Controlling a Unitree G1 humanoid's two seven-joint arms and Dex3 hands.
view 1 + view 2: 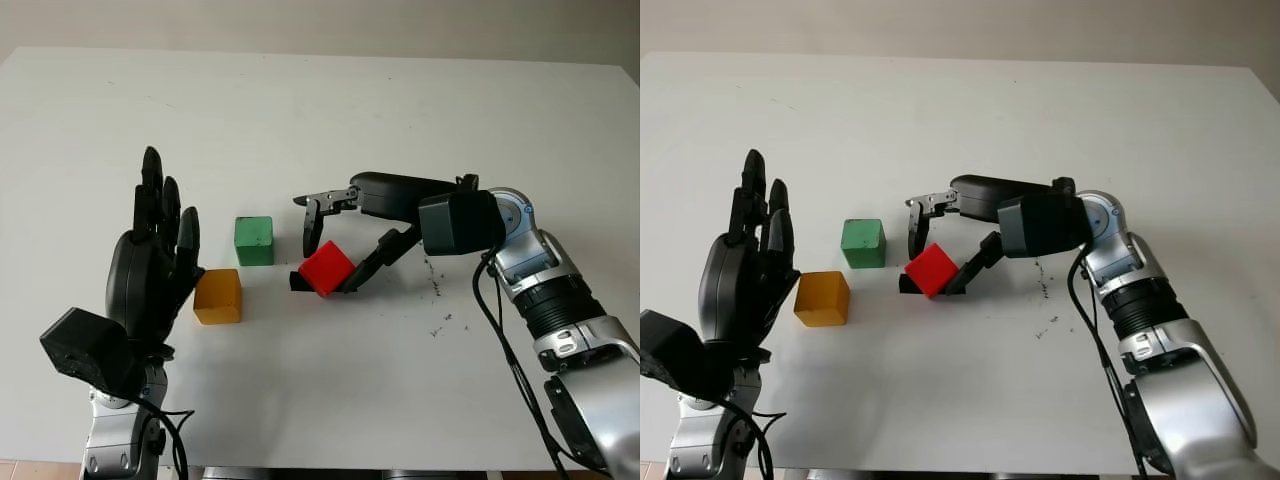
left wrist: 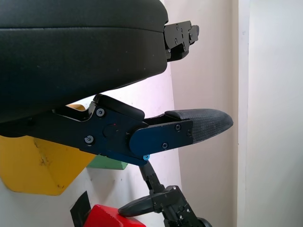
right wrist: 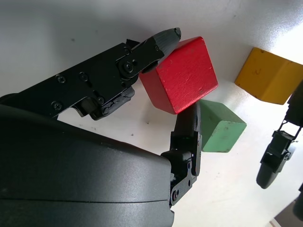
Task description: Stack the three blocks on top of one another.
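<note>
While the white table (image 1: 400,110) spreads wide beneath us, our right arm reaches in from the right side, and our right hand (image 1: 335,245) has its fingers closed around the red block (image 1: 326,268), which sits tilted on an edge, apparently just lifting off the surface. Our left hand (image 1: 150,265) stands upright at the left, open and holding nothing, just beside the yellow block (image 1: 218,297). The green block (image 1: 254,241) sits flat between the two hands, near the red one and a little beyond the yellow one. None of the three is stacked yet, so we judge this to be the first lift. To do it well, we should firm the pinch before raising, since the tilt suggests the block could pivot between the fingertips (image 3: 165,37); then we level it, carry it over the green block, square the faces, and lower gently before letting go.
</note>
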